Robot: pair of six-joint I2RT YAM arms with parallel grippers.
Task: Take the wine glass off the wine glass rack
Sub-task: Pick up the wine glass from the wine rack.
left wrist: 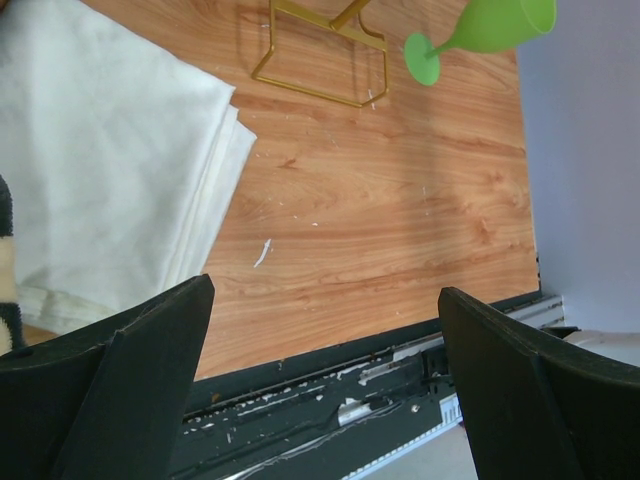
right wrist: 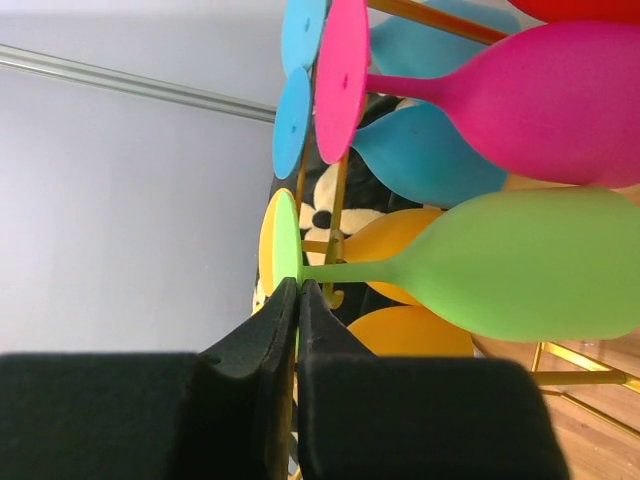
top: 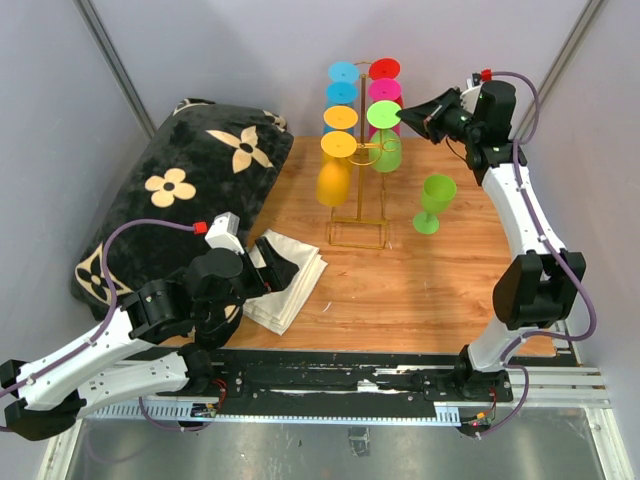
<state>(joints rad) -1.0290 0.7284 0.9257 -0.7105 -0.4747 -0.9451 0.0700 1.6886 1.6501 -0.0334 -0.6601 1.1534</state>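
The gold wire wine glass rack stands at the back middle of the table with several coloured glasses hanging upside down. My right gripper is shut on the round foot of a hanging green wine glass; in the right wrist view its fingers pinch the edge of the green foot, with the bowl to the right. A second green glass stands upright on the table. My left gripper is open and empty over a white cloth.
A black floral cushion fills the left side. Blue, pink, red and yellow glasses hang on the rack around the held one. In the left wrist view the rack base and the standing glass's foot show beyond the cloth.
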